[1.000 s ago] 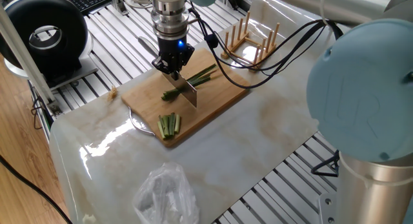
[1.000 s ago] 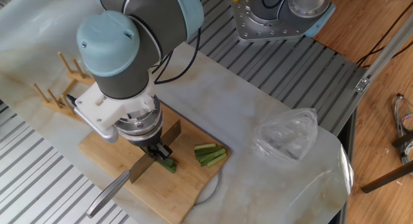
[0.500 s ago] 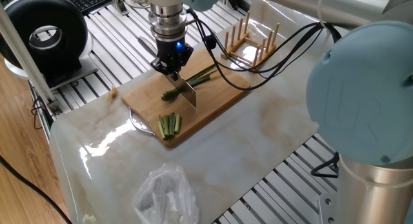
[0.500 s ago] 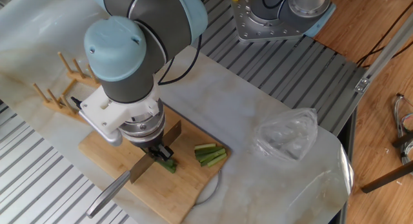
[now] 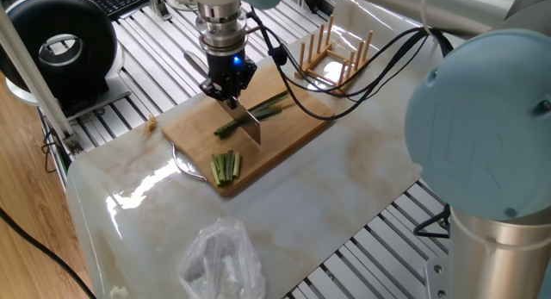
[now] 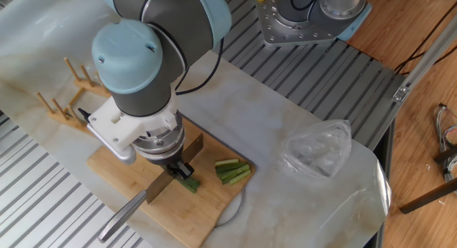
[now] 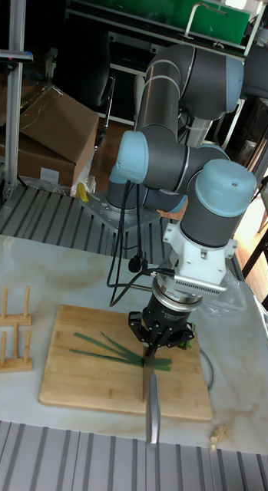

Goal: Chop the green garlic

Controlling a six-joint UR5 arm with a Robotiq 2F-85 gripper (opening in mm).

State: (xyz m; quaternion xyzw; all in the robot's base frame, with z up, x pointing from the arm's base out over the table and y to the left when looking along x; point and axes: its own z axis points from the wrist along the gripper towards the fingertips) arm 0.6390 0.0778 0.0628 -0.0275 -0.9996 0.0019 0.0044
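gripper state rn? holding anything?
Gripper: closed on the knife, blade down on the green garlic over the cutting board.

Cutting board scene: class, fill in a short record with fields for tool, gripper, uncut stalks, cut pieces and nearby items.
tool: knife, blade down on the cutting board
gripper: gripper shut on the knife
uncut stalks: green garlic lying under the blade
cut pieces: bundle of short sticks near the board's end
nearby items: wooden rack, plastic bag
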